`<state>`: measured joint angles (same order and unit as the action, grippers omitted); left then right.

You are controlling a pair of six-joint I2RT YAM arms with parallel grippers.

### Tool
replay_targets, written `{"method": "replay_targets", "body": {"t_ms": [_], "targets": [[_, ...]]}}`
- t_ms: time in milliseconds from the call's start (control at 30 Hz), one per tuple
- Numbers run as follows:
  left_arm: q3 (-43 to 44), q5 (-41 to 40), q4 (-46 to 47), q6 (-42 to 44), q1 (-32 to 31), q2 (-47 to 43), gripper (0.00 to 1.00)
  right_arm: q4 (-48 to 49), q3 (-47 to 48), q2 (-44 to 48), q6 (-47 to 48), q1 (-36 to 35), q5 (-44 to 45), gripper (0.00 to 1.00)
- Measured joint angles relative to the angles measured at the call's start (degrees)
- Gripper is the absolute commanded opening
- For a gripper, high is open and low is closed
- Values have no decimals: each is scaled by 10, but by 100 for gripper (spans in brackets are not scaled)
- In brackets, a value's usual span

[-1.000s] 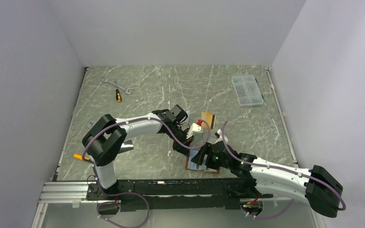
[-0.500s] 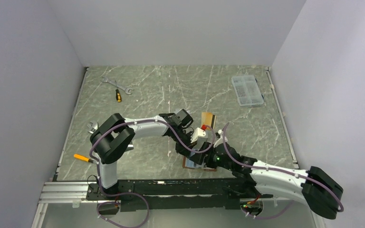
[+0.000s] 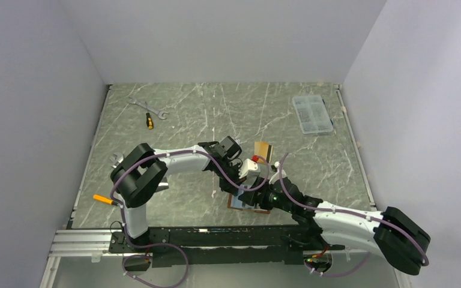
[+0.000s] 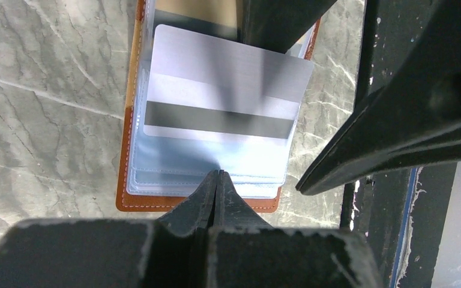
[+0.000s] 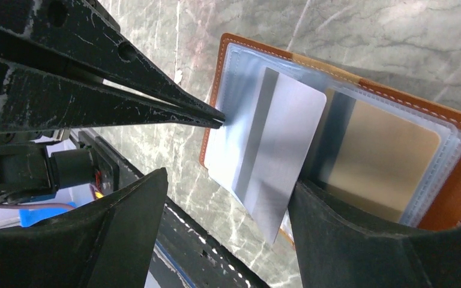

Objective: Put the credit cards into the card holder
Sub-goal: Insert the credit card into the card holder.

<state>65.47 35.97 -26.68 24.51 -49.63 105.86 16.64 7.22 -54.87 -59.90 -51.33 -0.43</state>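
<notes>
Crowding the card holder (image 4: 123, 201): left tool (image 4: 217, 174), right tool (image 5: 228, 179) (wrench (image 3: 147, 107) afar).

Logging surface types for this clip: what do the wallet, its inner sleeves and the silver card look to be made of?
The wallet looks like tan leather or imitation, matte, with pale edge stitching. The sleeves look like clear soft plastic, glossy and see-through. The card is likely plastic with a brushed silver finish.
</notes>
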Motion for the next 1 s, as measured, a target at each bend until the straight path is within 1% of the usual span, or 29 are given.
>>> {"method": "replay_targets", "body": {"t_ms": [133,233,367,533,633,767,867,1000], "targets": [[9,-14,-7,0,-7,5,1,-45,-10,59,7,2,2,82],[31,-19,-20,0,-14,21,1,-81,-22,125,10,9,5,82],[38,-31,-23,0,-21,24,0,-138,-28,186,9,20,10,79],[37,-38,-22,0,-25,21,0,-187,-28,216,4,23,18,72],[30,-39,-16,0,-25,15,2,-193,-28,214,5,23,19,69],[20,-22,-18,5,-17,7,4,-184,-11,164,16,24,18,65],[18,-1,-39,11,-4,5,6,-179,11,119,29,24,16,58],[18,33,-68,18,36,5,8,-177,37,69,49,23,14,47]]}}
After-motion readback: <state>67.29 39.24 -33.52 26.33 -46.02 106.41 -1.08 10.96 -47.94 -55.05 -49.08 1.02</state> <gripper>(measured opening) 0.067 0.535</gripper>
